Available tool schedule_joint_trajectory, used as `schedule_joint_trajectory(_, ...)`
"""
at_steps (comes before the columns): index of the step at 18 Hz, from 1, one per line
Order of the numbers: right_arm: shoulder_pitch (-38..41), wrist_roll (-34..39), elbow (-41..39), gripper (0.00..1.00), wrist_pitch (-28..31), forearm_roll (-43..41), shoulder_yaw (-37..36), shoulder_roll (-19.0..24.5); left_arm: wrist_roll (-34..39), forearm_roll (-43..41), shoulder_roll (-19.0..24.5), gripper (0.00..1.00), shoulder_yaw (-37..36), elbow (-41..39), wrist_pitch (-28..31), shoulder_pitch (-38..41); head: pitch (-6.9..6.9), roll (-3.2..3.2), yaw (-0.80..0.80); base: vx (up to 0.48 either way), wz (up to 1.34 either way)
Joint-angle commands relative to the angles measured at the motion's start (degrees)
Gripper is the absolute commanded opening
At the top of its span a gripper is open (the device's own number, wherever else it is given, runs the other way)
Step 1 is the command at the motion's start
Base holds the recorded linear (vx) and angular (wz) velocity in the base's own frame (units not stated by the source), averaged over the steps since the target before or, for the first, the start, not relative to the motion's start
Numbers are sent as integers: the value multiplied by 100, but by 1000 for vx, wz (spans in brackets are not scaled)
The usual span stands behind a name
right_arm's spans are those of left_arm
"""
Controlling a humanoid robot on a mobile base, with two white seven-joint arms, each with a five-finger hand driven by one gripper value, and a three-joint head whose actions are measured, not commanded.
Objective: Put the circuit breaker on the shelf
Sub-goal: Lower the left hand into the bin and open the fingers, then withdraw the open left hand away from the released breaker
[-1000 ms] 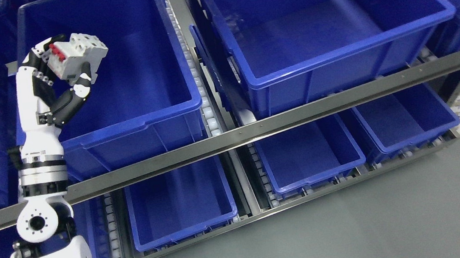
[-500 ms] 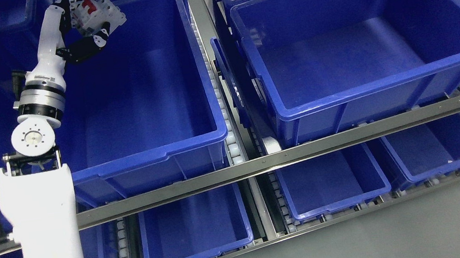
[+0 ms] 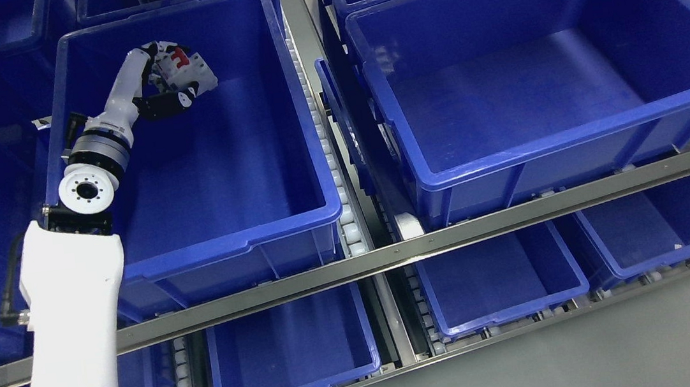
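Holding: left hand (image 3: 164,87) fingers (image 3: 172,102) curl around the circuit breaker (image 3: 188,75)
Breaker place: inside the fingers, red toggles up
Below the fingers: blue bin (image 3: 246,229) interior, upper shelf

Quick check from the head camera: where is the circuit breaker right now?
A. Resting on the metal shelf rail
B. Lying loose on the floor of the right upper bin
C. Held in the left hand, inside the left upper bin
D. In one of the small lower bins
C. The left hand is closed around the white circuit breaker with its red switch, reaching down inside the left upper bin, near its back wall.
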Motion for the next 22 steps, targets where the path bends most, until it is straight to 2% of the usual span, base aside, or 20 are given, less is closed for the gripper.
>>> schedule_joint_trajectory(1,-1,-6,1,100,94,0,114,-100,14,-188,76,29,-498,1874,18,-238,0,0,0,0,0)
schedule_joint_trajectory(5,-1,-6,1,100,94,0,114,-100,41,-188,84,48,-489,1953,36,-255,0,0,0,0,0)
schedule_joint_trajectory(8,-1,-6,1,100,94,0,114,-100,50,-180,85,69,-436,1953,27,-457,0,0,0,-10,-8)
schedule_joint_trajectory(10,-1,-15,1,100,94,0,114,-100,163,-180,102,87,-427,1927,27,-606,0,0,0,-15,0)
schedule_joint_trajectory(13,-1,-15,1,100,85,0,114,-100,698,-171,120,98,-419,1708,18,-738,0,0,0,-23,2)
schedule_joint_trajectory(15,-1,-6,1,100,85,0,114,-100,875,-92,93,99,-262,1270,18,-783,0,0,0,-26,0)
schedule_joint_trajectory(17,-1,-15,1,100,94,0,114,-100,1112,284,-186,100,815,664,36,-774,0,0,0,-29,-2)
schedule_joint_trajectory(18,-1,-15,1,100,94,0,114,-100,1183,539,-553,100,1404,374,62,-774,0,0,0,-31,0)
schedule_joint_trajectory(20,-1,-15,1,100,85,0,114,-100,1157,716,-774,100,2101,-371,71,-695,0,0,0,-44,-24)
schedule_joint_trajectory(22,-1,-6,1,100,85,-9,114,-100,1148,1162,-774,100,2209,-1215,193,-337,0,0,0,-92,-3)
